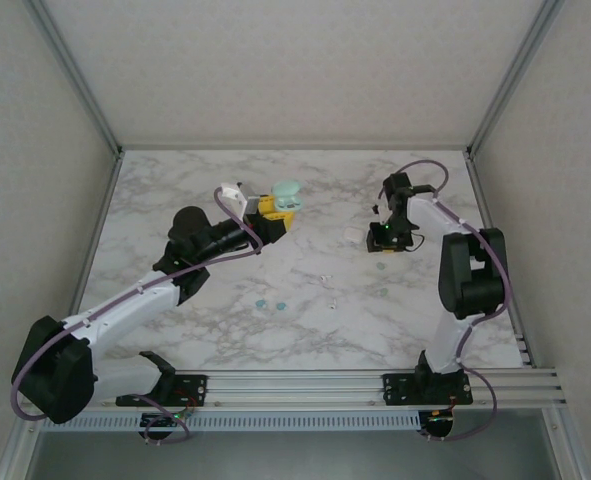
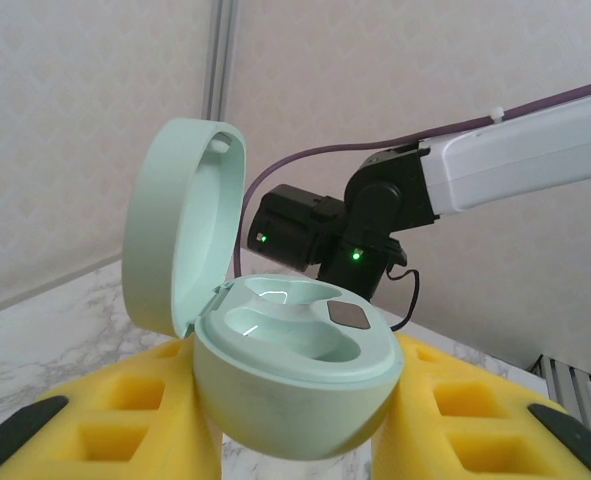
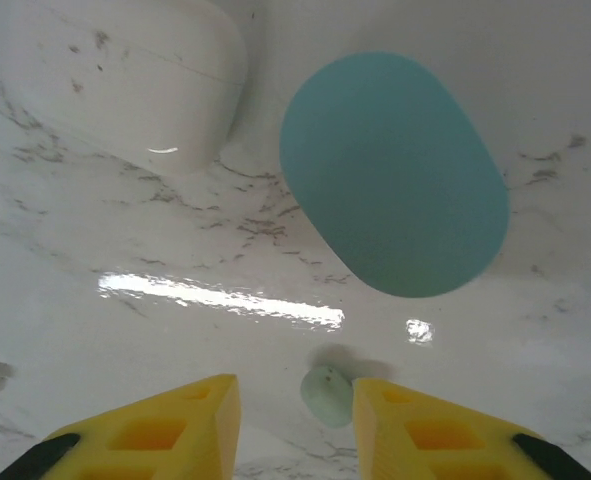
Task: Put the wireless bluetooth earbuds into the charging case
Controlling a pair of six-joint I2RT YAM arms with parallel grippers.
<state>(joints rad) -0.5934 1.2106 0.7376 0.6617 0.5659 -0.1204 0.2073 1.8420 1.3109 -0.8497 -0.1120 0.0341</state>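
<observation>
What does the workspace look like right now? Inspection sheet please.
Surface: marble table, flat, some glare.
Job's things: green case open, both sockets empty; white case and teal case lying on the table; pale earbud on the table; teal earbud loose near the middle, another beside it.
Clutter: whitish specks, too small to identify.
Claws: left claw shut on the green case, holding it off the table; right claw open, low, one finger on either side of the pale earbud, not clamped.
Cables: purple cable looping off each arm, clear of the things.
Surroundings: white walls, metal frame post; nothing else seen.
</observation>
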